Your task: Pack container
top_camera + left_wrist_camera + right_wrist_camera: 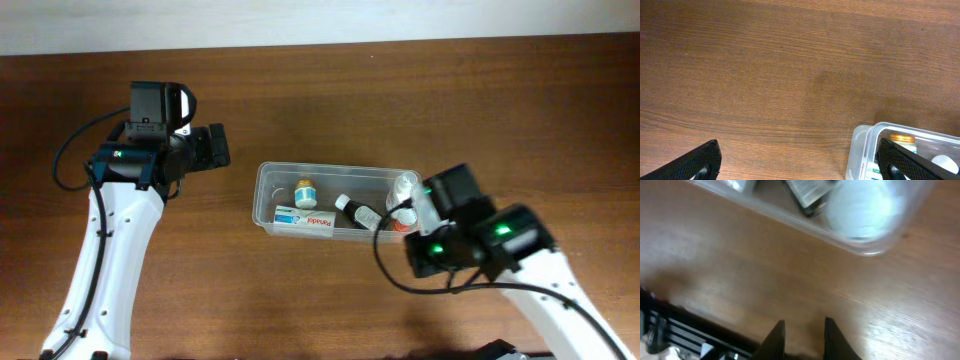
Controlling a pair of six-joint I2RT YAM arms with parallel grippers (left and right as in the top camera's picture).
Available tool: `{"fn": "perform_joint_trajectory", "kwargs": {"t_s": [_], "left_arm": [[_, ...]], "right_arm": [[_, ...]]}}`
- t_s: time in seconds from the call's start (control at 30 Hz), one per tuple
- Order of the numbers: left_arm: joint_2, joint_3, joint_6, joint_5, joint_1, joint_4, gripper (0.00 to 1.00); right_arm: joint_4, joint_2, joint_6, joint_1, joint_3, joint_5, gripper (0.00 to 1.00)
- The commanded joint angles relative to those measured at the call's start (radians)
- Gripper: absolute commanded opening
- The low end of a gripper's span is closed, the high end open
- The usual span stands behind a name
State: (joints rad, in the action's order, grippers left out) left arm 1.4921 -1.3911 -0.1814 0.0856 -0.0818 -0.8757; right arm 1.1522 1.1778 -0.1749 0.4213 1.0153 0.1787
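Note:
The container [262, 195] is a clear rectangular tub in the middle of the table. It holds a small bottle with a yellow cap [305, 190], a white box [303, 218], a dark bottle [356, 210] and a white bottle [402, 187]. My left gripper [216, 147] is open and empty, left of the tub. The left wrist view shows the tub's corner [862, 145] beside the right finger. My right gripper [803, 330] is by the tub's right end [432, 208], with its fingers narrowly apart and nothing between them. The tub's corner [790, 217] and the white bottle [860, 207] lie ahead of it.
The brown wooden table [330, 80] stretches around the tub. A black cable [385, 262] loops from the right arm near the tub's front right corner. The table's edge with dark framing [685, 330] shows in the right wrist view.

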Motion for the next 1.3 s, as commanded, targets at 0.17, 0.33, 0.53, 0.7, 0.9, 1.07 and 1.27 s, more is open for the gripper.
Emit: {"fn": "perform_joint_trajectory", "kwargs": {"t_s": [0.17, 0.33, 0.53, 0.7, 0.9, 1.07, 1.27], "left_arm": [[-0.020, 0.002, -0.013, -0.012, 0.002, -0.006, 0.99], [-0.020, 0.002, -0.013, -0.011, 0.002, -0.008, 0.99], [-0.020, 0.002, -0.012, -0.011, 0.002, -0.008, 0.99], [-0.020, 0.002, -0.013, -0.011, 0.002, -0.008, 0.99], [-0.020, 0.002, -0.012, -0.011, 0.002, -0.023, 0.99], [-0.020, 0.002, 0.000, -0.011, 0.002, -0.024, 0.99], [-0.017, 0.002, 0.145, -0.019, -0.016, -0.027, 0.99]], "right_arm": [[-0.176, 0.141, -0.044, 0.056, -0.089, -0.112, 0.19], [-0.254, 0.247, -0.044, 0.056, -0.089, -0.139, 0.18], [-0.303, 0.288, -0.044, 0.056, -0.089, -0.169, 0.18], [-0.304, 0.287, -0.044, 0.056, -0.089, -0.190, 0.18], [-0.248, 0.171, -0.054, 0.097, -0.071, -0.156, 0.19], [-0.201, -0.073, -0.070, 0.044, 0.050, -0.181, 0.44], [-0.153, -0.114, 0.021, -0.339, 0.135, -0.173, 0.71]]}}
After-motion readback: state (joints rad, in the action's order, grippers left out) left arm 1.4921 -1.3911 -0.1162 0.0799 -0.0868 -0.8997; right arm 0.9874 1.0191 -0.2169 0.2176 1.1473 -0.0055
